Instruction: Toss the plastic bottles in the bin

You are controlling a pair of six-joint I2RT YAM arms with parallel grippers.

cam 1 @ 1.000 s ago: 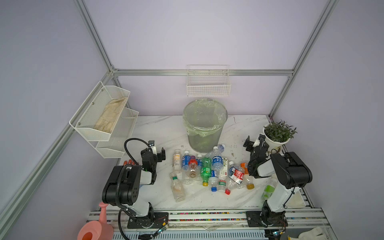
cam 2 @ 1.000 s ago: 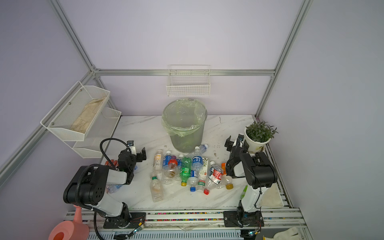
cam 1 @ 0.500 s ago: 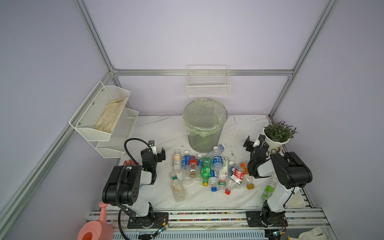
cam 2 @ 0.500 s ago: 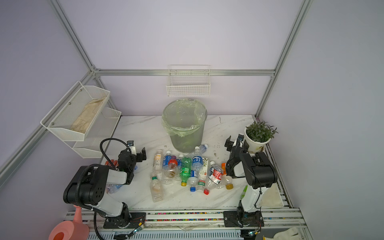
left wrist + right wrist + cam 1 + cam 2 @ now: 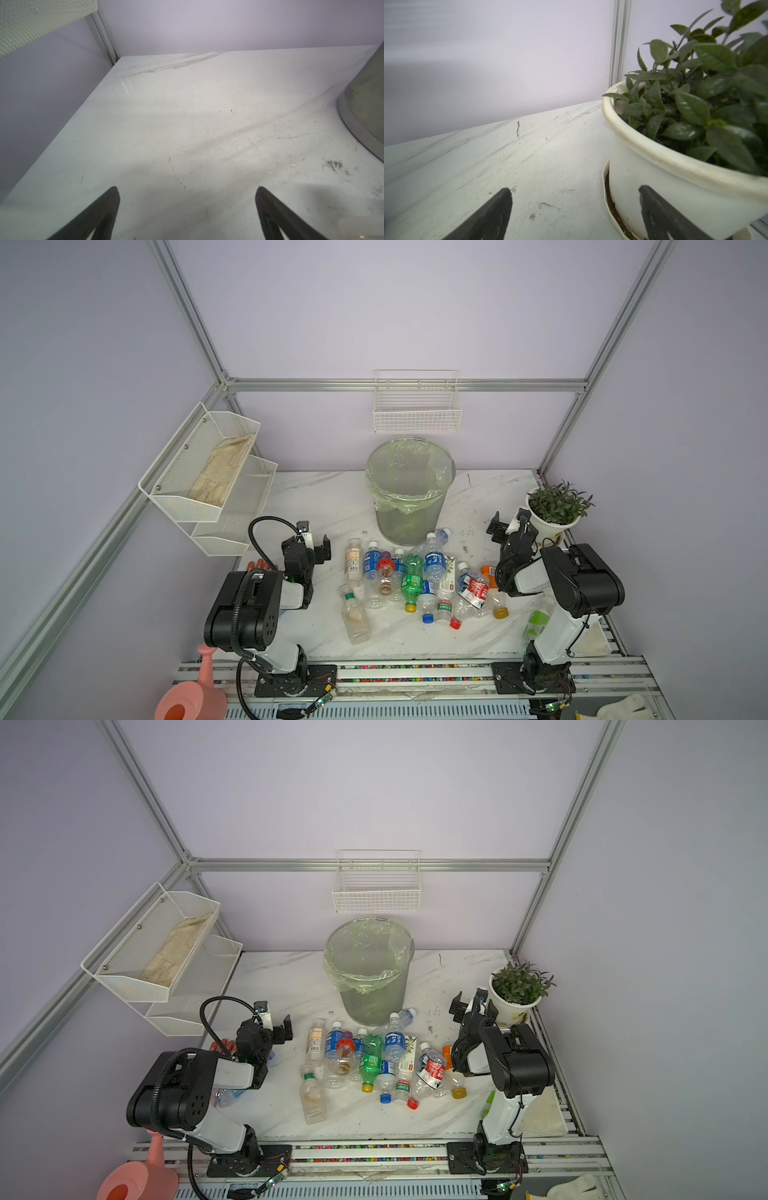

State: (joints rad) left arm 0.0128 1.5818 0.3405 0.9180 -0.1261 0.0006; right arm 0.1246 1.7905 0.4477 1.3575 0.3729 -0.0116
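In both top views your plastic bottles (image 5: 434, 568) lie heaped on the worktop (image 5: 316, 497) at the foot of the bin (image 5: 409, 516), 1 green bottle (image 5: 411, 578) among them.

Left wrist: your left tool (image 5: 187, 193) gapes empty over the worktop.

Right wrist: your right tool (image 5: 575, 193) gapes empty beside the plant pot (image 5: 654, 176).

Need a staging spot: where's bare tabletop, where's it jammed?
Bare: back-left between wire shelf and bin; back-right between bin and plant pot; front strip along the rail. Jammed: bottles piled just in front of the bin.
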